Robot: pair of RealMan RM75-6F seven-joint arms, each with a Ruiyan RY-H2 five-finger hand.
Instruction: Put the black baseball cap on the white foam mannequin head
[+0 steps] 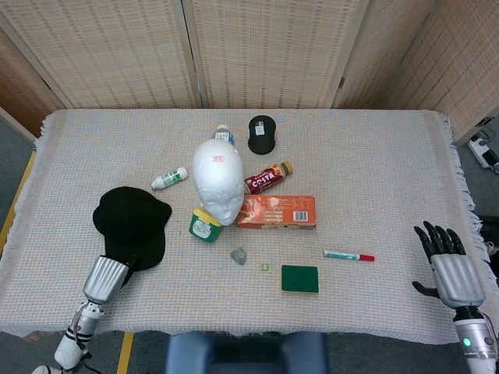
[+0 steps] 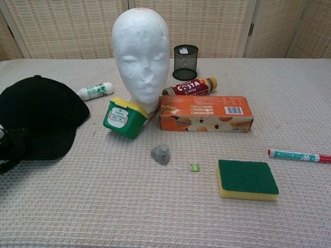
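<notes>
Left hand (image 1: 107, 274) clamped on the brim of the black baseball cap (image 1: 130, 224), near the table's left edge — presumably to lift it clear before carrying it to the white foam mannequin head (image 1: 217, 180), upright mid-table. Right hand (image 1: 454, 274) open, fingers spread, holding nothing. Seen only from the head view; chest view adds the mannequin's face.

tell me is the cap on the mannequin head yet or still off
Off. The black baseball cap lies on the table cloth left of the white foam mannequin head, whose crown is bare. The left hand is at the cap's near edge.
</notes>
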